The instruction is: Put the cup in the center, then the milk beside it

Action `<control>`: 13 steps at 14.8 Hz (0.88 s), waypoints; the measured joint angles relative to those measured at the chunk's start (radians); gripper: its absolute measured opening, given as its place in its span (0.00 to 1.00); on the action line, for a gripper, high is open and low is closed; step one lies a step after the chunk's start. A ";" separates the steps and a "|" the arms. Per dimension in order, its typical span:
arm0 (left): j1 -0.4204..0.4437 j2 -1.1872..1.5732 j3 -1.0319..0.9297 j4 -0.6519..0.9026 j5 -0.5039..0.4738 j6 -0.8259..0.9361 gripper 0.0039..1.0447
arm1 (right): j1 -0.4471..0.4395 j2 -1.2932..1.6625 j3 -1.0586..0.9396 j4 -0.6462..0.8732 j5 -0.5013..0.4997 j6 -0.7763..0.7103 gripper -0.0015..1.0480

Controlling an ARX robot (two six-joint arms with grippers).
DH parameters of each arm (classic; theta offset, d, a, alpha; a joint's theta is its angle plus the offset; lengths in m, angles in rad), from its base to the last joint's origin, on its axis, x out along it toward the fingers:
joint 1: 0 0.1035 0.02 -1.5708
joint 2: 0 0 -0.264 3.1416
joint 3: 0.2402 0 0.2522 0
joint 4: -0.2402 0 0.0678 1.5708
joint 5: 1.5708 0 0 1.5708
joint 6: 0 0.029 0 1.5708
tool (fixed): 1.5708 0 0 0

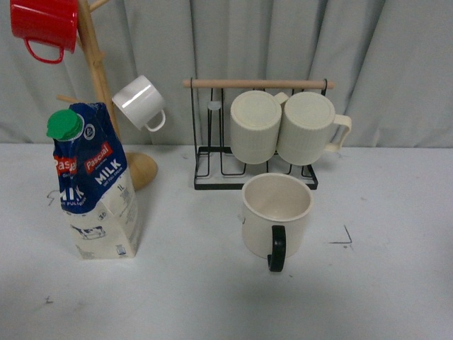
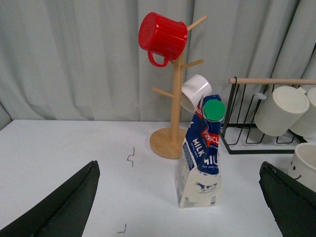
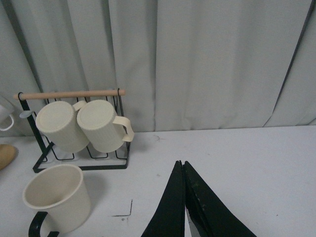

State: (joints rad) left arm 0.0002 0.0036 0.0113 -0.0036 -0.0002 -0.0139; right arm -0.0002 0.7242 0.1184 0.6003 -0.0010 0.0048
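The cup [image 1: 276, 216], cream with a black handle turned toward me, stands upright on the white table in front of the wire rack. It also shows in the right wrist view [image 3: 57, 197], and its edge with the smiley face shows in the left wrist view [image 2: 305, 165]. The milk [image 1: 92, 183], blue and white with a green cap, stands upright at the left. In the left wrist view the milk [image 2: 201, 154] stands ahead between the wide-open jaws of my left gripper [image 2: 180, 195]. My right gripper [image 3: 181, 165] is shut and empty, to the right of the cup. Neither gripper shows in the front view.
A black wire rack [image 1: 256, 170] with a wooden bar holds two cream ribbed mugs [image 1: 283, 126] behind the cup. A wooden mug tree [image 1: 106, 92] behind the milk carries a red mug [image 1: 44, 27] and a small white mug [image 1: 140, 103]. A grey curtain hangs behind.
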 joint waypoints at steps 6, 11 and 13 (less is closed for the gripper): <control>0.000 0.000 0.000 0.000 0.000 0.000 0.94 | 0.000 -0.217 -0.072 -0.142 0.000 0.000 0.02; 0.000 0.000 0.000 0.000 0.000 0.000 0.94 | 0.000 -0.363 -0.107 -0.234 0.000 0.000 0.02; 0.000 0.000 0.000 0.000 0.000 0.000 0.94 | 0.000 -0.416 -0.107 -0.292 0.000 0.000 0.02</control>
State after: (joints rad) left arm -0.0002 0.0036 0.0113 -0.0036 -0.0002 -0.0139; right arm -0.0002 0.3084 0.0113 0.3080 -0.0006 0.0044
